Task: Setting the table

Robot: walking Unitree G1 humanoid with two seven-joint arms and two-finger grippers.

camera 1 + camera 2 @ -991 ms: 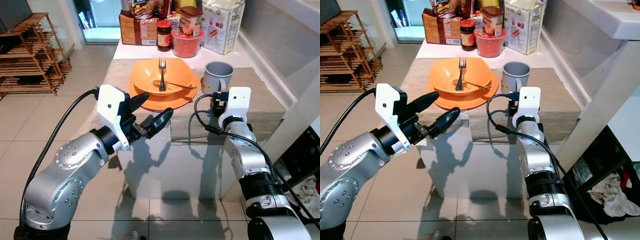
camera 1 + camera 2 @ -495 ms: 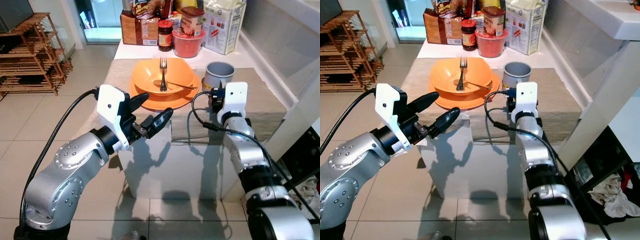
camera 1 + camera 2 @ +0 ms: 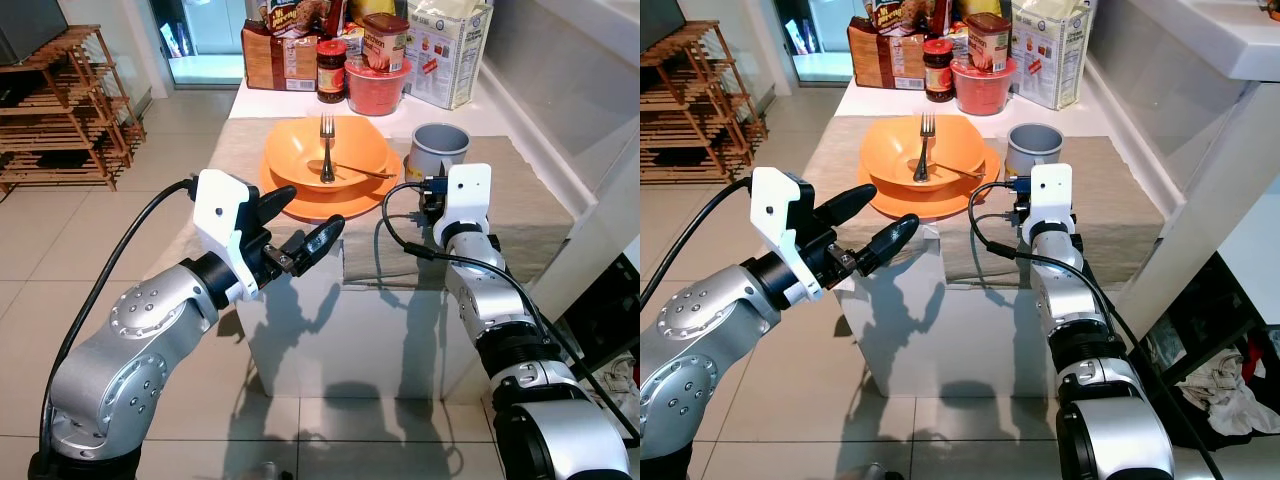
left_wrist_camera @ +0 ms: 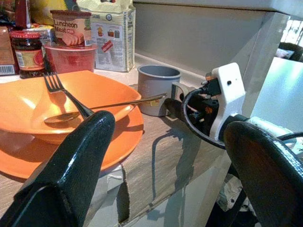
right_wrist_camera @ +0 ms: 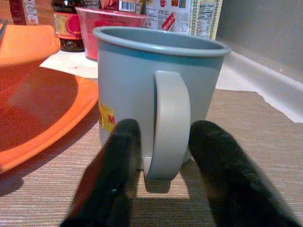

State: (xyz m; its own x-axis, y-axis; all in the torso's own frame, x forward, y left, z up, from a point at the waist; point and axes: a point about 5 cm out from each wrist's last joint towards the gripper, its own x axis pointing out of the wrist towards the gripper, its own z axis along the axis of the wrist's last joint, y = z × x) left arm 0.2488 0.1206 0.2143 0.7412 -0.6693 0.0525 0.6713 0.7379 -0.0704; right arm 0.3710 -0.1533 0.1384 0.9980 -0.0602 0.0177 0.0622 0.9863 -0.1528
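A grey mug [image 3: 438, 148] stands on the beige runner [image 3: 530, 210] of the small table, to the right of an orange bowl [image 3: 325, 150] that sits on an orange plate [image 3: 380, 190]. A fork [image 3: 324, 150] and a spoon [image 3: 350, 168] lie in the bowl. My right gripper [image 3: 430, 190] is at the mug's near side. In the right wrist view it [image 5: 166, 127] is open, with the mug's handle [image 5: 171, 123] between its two fingers. My left gripper [image 3: 314, 208] hovers open and holds nothing, just off the table's near left edge, in front of the plate.
At the table's far end stand a red tub [image 3: 375, 88], a dark jar [image 3: 329, 70], a luncheon meat tin [image 3: 382, 40], a flour bag [image 3: 445, 50] and a brown box [image 3: 275, 55]. A wooden rack [image 3: 60, 110] stands at the left. A white counter [image 3: 600, 130] borders the right.
My right gripper has moved forward to the mug, and its fingers now straddle the handle. The left arm has stayed still.
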